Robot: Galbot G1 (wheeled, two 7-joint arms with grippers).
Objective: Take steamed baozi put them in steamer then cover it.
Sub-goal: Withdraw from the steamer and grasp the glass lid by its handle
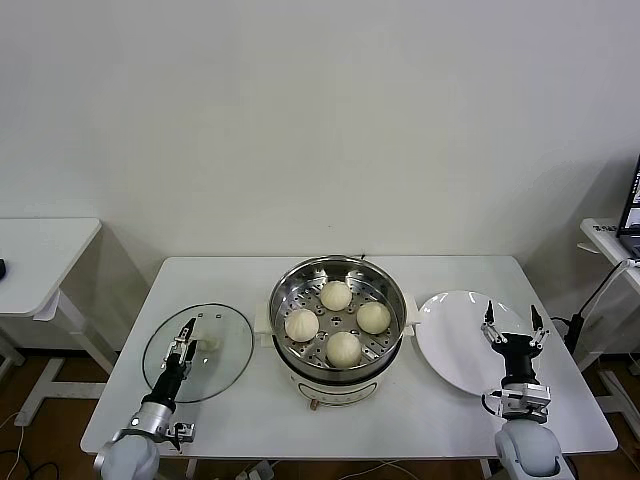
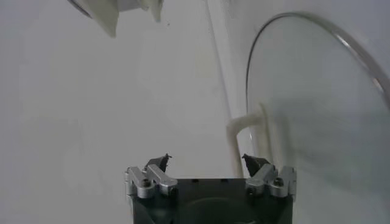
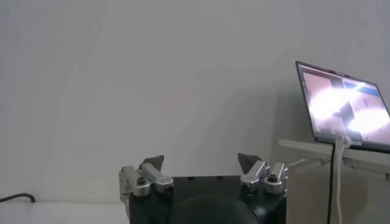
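Glass round lid [image 1: 198, 352] with a white knob lies left, the left gripper [image 1: 186, 335] spread over it. Four cream-white round baozi [image 1: 336, 295] sit inside the stainless-steel steamer [image 1: 338, 271] mid-table. Above the flat white plate [image 1: 456, 345], the right gripper [image 1: 514, 322] hangs spread, empty.

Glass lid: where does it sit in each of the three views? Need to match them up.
Head view: the glass lid lies flat on the table, on the robot's left of the steamer, under the open left pincer.
Left wrist view: fills the side past the pincer; curved rim and white knob show.
Right wrist view: not in it.
Shared landmark: the white knob, in the head and left wrist views.
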